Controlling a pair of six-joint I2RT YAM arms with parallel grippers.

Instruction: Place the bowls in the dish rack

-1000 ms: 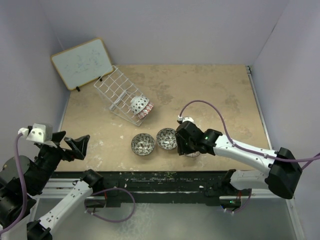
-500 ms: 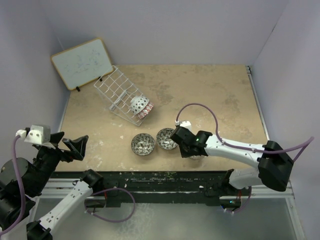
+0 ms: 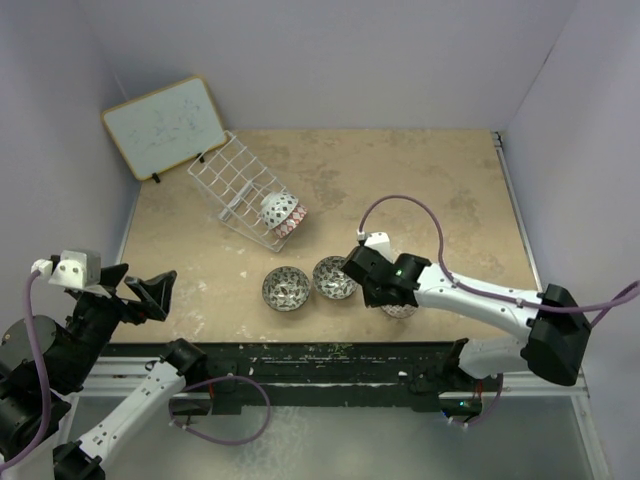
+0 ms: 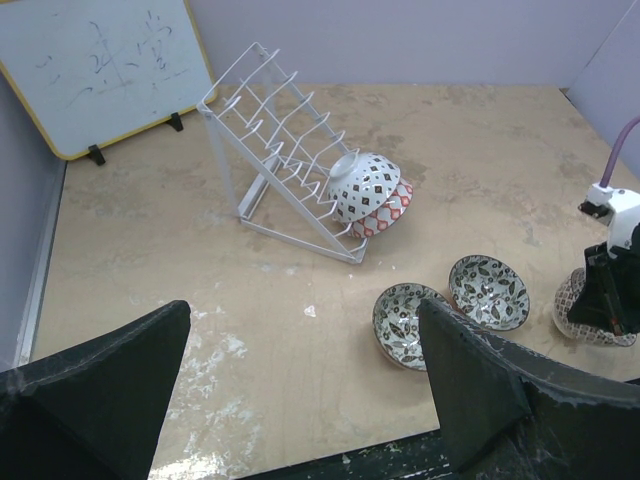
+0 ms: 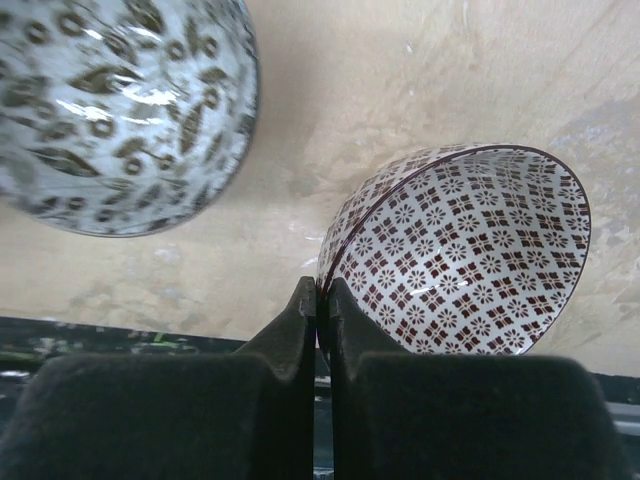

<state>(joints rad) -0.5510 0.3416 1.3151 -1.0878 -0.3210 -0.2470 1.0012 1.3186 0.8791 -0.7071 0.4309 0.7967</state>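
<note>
The white wire dish rack (image 3: 238,188) stands tilted at the back left and also shows in the left wrist view (image 4: 275,150). Two bowls (image 3: 281,213) are nested on its low end, a white dotted one (image 4: 362,187) over a red-patterned one (image 4: 392,212). Two dark grey-white bowls (image 3: 286,288) (image 3: 332,277) sit upright near the front edge. My right gripper (image 5: 320,292) is shut on the rim of a reddish-brown patterned bowl (image 5: 470,250), which sits to their right (image 3: 401,309). My left gripper (image 4: 300,385) is open and empty, high over the front left corner.
A wood-framed whiteboard (image 3: 165,125) leans on the wall behind the rack. The table's black front edge (image 3: 330,350) runs just in front of the loose bowls. One grey-white bowl (image 5: 120,110) lies close to the left of my right gripper. Walls close in on three sides.
My right wrist has shifted slightly left and then back, and the reddish-brown bowl now shows more from under it. The left arm has barely moved.
</note>
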